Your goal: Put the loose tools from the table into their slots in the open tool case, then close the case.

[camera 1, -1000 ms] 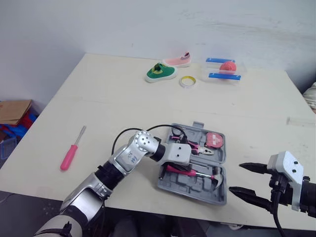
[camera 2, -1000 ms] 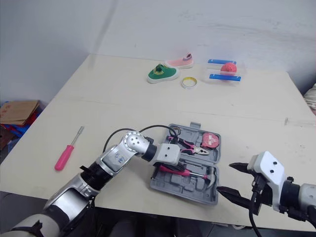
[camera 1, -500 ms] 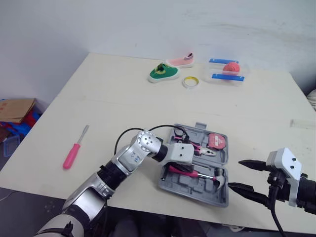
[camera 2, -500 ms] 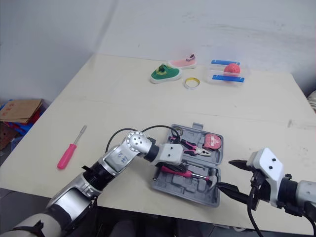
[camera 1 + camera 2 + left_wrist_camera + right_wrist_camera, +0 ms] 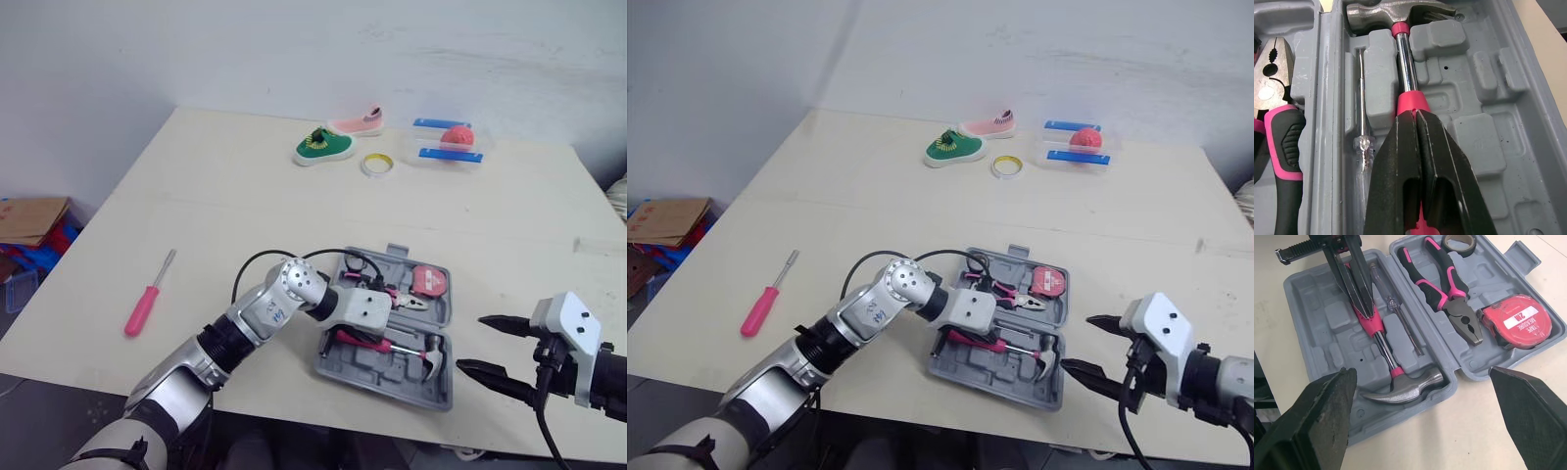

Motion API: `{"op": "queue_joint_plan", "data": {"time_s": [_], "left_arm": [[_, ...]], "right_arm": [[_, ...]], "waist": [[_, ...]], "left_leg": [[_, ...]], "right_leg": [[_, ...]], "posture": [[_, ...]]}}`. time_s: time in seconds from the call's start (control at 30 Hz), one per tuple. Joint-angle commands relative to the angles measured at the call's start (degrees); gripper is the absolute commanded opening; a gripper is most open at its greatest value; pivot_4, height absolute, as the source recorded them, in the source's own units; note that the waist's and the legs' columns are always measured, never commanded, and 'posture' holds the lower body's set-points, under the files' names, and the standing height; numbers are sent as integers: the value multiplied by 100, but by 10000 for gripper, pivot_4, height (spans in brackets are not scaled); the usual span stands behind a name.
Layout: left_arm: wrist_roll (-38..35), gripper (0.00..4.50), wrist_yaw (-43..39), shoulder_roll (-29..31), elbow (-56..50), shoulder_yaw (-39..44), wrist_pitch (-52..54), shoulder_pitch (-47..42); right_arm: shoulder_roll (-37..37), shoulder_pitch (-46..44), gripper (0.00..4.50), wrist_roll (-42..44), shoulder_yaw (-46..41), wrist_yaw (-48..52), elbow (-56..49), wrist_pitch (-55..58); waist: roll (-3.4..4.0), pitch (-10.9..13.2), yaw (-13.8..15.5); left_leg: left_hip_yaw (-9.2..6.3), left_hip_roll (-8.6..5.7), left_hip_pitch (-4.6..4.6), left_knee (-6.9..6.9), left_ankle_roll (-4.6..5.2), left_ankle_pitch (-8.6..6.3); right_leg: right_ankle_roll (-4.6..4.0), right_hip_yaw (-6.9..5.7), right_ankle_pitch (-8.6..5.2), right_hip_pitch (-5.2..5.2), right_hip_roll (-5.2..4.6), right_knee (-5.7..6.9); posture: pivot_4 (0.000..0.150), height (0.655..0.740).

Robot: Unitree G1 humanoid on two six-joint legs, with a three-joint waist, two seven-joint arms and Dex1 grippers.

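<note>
The open grey tool case [image 5: 438, 385] lies near the table's front edge. It holds a pink-handled hammer [image 5: 1400, 382], pliers [image 5: 1449, 289], a red tape measure [image 5: 1515, 318], a clear tester screwdriver [image 5: 1396, 308] and a black tape roll [image 5: 1459, 242]. My left gripper [image 5: 1416, 113] is shut, its tips resting on the hammer's pink handle in the case's near half. My right gripper [image 5: 470, 344] hangs open just right of the case, holding nothing. A loose pink screwdriver [image 5: 144, 299] lies on the table far to the left.
At the table's far side are a green shoe [image 5: 321, 146], a pink shoe [image 5: 355, 122], a yellow tape ring [image 5: 373, 164] and a clear container [image 5: 446, 142] with a red object. The table's front edge runs just below the case.
My left gripper has moved slightly down at the hammer's handle. The right gripper has barely moved. The camera shifted a little.
</note>
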Motion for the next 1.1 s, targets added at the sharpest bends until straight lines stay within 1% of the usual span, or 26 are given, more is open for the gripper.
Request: {"op": "queue_joint_plan", "data": {"time_s": [0.03,0.07,0.1,0.13,0.17,0.2,0.23,0.27,0.33,0.37,0.43,0.47,0.5,0.6,0.63,0.67,0.7,0.73,0.77,0.87,0.9,0.93,1.0,1.1], "left_arm": [[-442,353,-159,106,47,364,119,538],[-747,353,-224,110,-187,646,100,636],[-1172,353,-113,123,-551,1229,99,794],[-1429,353,38,212,-827,1697,302,896],[-1740,353,25,473,-1111,2177,538,1059],[-1952,353,1,669,-1309,2481,718,1174],[-2188,353,-171,1005,-1583,2744,870,1401],[-2430,353,-288,1295,-1859,2993,1024,1645],[-2998,353,-314,1785,-2403,3576,1606,2113],[-3342,2727,-246,2004,-2630,3927,2044,2301],[-4177,8494,-135,2510,-2975,5037,2980,2827],[-4413,13281,-54,2719,-3024,5548,3294,3099],[-4586,18146,39,2857,-3056,5865,3491,3281],[-4633,31604,181,3155,-2965,6640,3517,3913],[-4402,36680,154,3283,-2666,7224,3352,4363],[-4191,40886,43,3433,-2278,7890,3221,4862],[-4070,44558,-34,3542,-2008,8341,3113,5218],[-4045,44558,-68,3606,-1867,8573,3029,5433],[-3914,44558,-71,3671,-1511,8782,2810,5628],[-3397,44558,-141,3843,-477,9057,1939,6073],[-3097,44558,-156,3883,-294,9067,1423,6306],[-3047,44558,-109,3864,-226,9172,1312,6418],[-3251,44558,-23,3772,-214,9356,1429,6425],[-3182,44558,-89,3759,-332,9189,1193,6486]], "right_arm": [[8,-42,45000,27,-153,-18,-58,-60],[23,-27,45000,32,-208,-15,-71,-53],[83,-6,45000,43,-356,-43,-85,-72],[142,5,45000,50,-493,-81,-83,-99],[188,42,45000,142,-662,-86,-68,-26],[219,70,45000,209,-776,-84,-59,34],[238,100,45000,244,-874,-75,-34,74],[234,127,45000,271,-970,-58,7,111],[203,224,45000,329,-1200,43,140,177],[186,286,45000,311,-1329,115,238,173],[151,457,45000,363,-1803,316,594,272],[130,546,45000,363,-2015,427,770,295],[114,604,45000,364,-2146,505,879,309],[51,802,45000,194,-2387,720,1318,183],[32,930,45000,33,-2492,806,1657,79],[-3,1053,45000,-166,-2604,906,2107,-89],[-32,1139,45000,-296,-2678,976,2419,-216],[-59,1179,45000,-371,-2706,1034,2626,-320],[-118,1176,45000,-463,-2762,1071,2937,-468],[-222,1034,45000,-670,-2840,1071,3686,-833],[-215,983,45000,-758,-2839,1025,3865,-994],[-180,948,45000,-817,-2873,972,4000,-1128],[-109,920,45000,-765,-2955,954,4084,-1173],[-106,881,45000,-741,-2877,970,4041,-1207]], "waist": [[9,6,-15],[24,18,-39],[32,33,-57],[49,60,-73],[49,75,-73],[56,103,-81],[69,115,-86],[75,118,-86],[105,127,-79],[118,133,-72],[118,148,-54],[112,156,-60],[110,158,-53],[108,162,-54],[108,162,-63],[108,166,-71],[102,172,-107],[92,176,-119],[86,178,-109],[92,183,-98],[97,186,-97],[100,187,-97],[101,187,-83],[104,188,-63]], "left_leg": [[0,-1,-1,-1,1,-1],[2,0,-2,-5,1,-1],[3,0,-6,-11,2,0],[2,0,-16,-12,3,0],[0,0,-19,-12,1,2],[1,-2,-32,-5,-2,2],[0,-3,-68,7,-11,4],[-18,-2,-89,5,-25,12],[-35,9,-95,0,-52,15],[-41,11,-95,-4,-57,13],[-54,9,-102,-2,-64,8],[-63,8,-109,-1,-65,7],[-67,8,-111,-2,-67,4],[-82,3,-103,0,-60,-13],[-82,-2,-99,0,-54,-19],[-79,-5,-97,-1,-51,-22],[-77,-8,-96,-4,-48,-23],[-73,-6,-96,-7,-51,-28],[-74,-5,-95,-9,-54,-29],[-78,-7,-95,-5,-65,-40],[-78,-8,-95,-4,-77,-48],[-77,-9,-96,-9,-76,-47],[-77,-8,-97,-25,-78,-48],[-69,-9,-96,-57,-85,-44]], "right_leg": [[0,0,0,0,-2,-3],[0,-1,0,-2,-5,-5],[-1,-7,-1,-10,-10,-5],[-4,-20,-3,-21,-14,-4],[3,-34,0,-51,-19,12],[28,-35,14,-81,-22,37],[74,-38,38,-131,-21,75],[71,-51,36,-148,-15,77],[57,-60,28,-156,4,81],[56,-62,16,-156,7,83],[61,-68,1,-156,6,85],[62,-73,-2,-156,6,84],[62,-75,-6,-156,6,81],[56,-94,-13,-138,-4,67],[52,-100,-15,-132,-15,64],[50,-105,-16,-130,-24,60],[33,-109,-25,-130,-32,54],[-23,-109,-57,-136,-32,54],[-61,-113,-79,-137,-32,55],[-68,-120,-82,-136,-43,52],[-68,-119,-82,-136,-47,46],[-69,-119,-82,-136,-49,35],[-70,-118,-82,-135,-55,28],[-73,-134,-84,-139,-77,26]], "posture": [[1500,7304],[1500,7304],[1500,7304],[1500,7304],[1500,7304],[1500,7304],[1500,7304],[1500,7304],[1500,7304],[1500,7304],[1500,7304],[1500,7304],[1500,7304],[1500,7304],[1500,7304],[1500,7304],[1500,7304],[1500,7304],[1500,7304],[1500,7304],[1500,7304],[1500,7304],[1500,7304],[1500,7304]]}}
